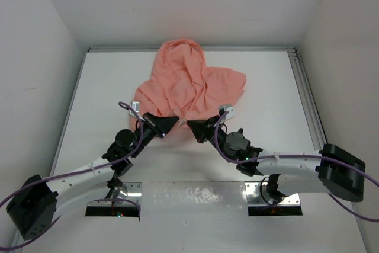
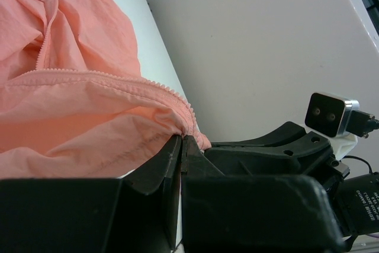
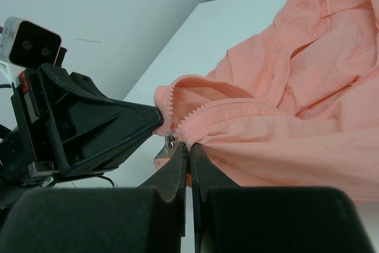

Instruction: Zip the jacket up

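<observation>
The salmon-pink jacket (image 1: pixel 188 83) lies bunched at the back middle of the white table, hood toward the far wall. My left gripper (image 1: pixel 175 122) is shut on the jacket's bottom hem beside one row of zipper teeth (image 2: pixel 160 88). My right gripper (image 1: pixel 190 124) is shut on the other front edge, just below its zipper teeth (image 3: pixel 228 106). A small silver zipper slider (image 3: pixel 171 142) hangs beside the right fingertips. The two grippers nearly touch tip to tip. The zipper is open above them.
The table's raised rim (image 1: pixel 303 90) runs along the right and back, with grey walls close around. Bare white tabletop (image 1: pixel 183 161) lies between the jacket and the arm bases.
</observation>
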{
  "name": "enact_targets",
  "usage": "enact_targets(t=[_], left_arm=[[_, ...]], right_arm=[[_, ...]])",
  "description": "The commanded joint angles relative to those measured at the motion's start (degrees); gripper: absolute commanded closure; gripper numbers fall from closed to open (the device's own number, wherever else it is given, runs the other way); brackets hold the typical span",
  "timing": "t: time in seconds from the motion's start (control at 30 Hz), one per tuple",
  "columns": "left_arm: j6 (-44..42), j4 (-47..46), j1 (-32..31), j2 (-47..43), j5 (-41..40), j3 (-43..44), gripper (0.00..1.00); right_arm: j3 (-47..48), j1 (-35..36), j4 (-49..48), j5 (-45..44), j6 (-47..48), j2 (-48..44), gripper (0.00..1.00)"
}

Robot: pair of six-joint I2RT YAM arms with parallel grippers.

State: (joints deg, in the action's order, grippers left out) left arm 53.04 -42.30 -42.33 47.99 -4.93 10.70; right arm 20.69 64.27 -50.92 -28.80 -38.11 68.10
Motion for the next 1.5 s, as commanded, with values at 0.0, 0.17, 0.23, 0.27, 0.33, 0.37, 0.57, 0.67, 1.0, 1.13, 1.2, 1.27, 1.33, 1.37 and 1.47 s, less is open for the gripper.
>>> enact_targets(t=[0.0, 0.17, 0.23, 0.27, 0.33, 0.37, 0.57, 0.67, 1.0, 1.13, 1.2, 1.27, 1.33, 1.37, 1.47], left_arm=[[0.0, -3.9, 0.2, -0.2, 0.1, -0.4, 1.0], [0.0, -4.8, 0.2, 0.4, 0.6, -0.7, 1.0], [0.0, -5.4, 0.2, 0.4, 0.9, -0.9, 1.0], [0.0, -5.6, 0.2, 0.4, 0.9, -0.9, 1.0], [-0.1, -5.8, 0.2, 0.4, 0.9, -0.9, 1.0], [-0.1, -5.9, 0.2, 0.4, 0.9, -0.9, 1.0], [-0.3, -6.2, 0.2, 0.8, 1.3, -0.9, 1.0], [-0.2, -6.2, 0.2, 1.1, 1.4, -0.9, 1.0], [-0.2, -6.6, 0.2, 1.1, 1.5, -0.9, 1.0], [-0.3, -6.8, 0.2, 1.4, 1.9, -0.9, 1.0], [-0.3, -6.8, 0.1, 1.4, 1.9, -0.9, 1.0], [-0.3, -6.7, 0.1, 1.3, 1.7, -0.9, 1.0], [-0.5, -6.7, 0.1, 1.4, 1.8, -0.8, 1.0], [-0.6, -6.7, 0.1, 1.4, 1.8, -0.8, 1.0], [-0.7, -6.8, 0.1, 1.5, 1.9, -0.8, 1.0]], right_arm=[[1.4, 0.4, -2.4, -1.4, 1.3, -1.4, 1.0], [1.6, 0.4, -2.1, -1.5, 1.5, -1.2, 1.0], [1.7, 0.4, -1.8, -1.7, 1.5, -1.1, 1.0], [1.7, 0.5, -1.7, -1.6, 1.5, -1.0, 1.0], [2.1, 0.4, -1.4, -1.4, 1.5, -0.9, 1.0], [2.2, 0.4, -1.3, -1.3, 1.5, -0.7, 1.0], [2.3, 0.5, -1.6, -0.6, 1.3, -0.4, 1.0], [2.5, 0.4, -1.6, -0.6, 1.4, -0.5, 1.0], [3.0, 0.9, -0.9, -0.9, 1.8, -0.4, 1.0], [3.2, 1.0, -0.5, -0.9, 1.9, -0.2, 1.0], [3.2, 1.0, -0.4, -1.0, 1.9, -0.2, 1.0], [3.2, 1.0, -0.4, -1.0, 2.1, -0.2, 1.0], [3.3, 1.1, -0.6, -1.1, 2.1, -0.2, 1.0], [3.3, 1.1, -0.6, -1.1, 2.2, -0.3, 1.0], [3.7, 1.2, -0.3, -1.3, 2.6, -0.2, 1.0]])
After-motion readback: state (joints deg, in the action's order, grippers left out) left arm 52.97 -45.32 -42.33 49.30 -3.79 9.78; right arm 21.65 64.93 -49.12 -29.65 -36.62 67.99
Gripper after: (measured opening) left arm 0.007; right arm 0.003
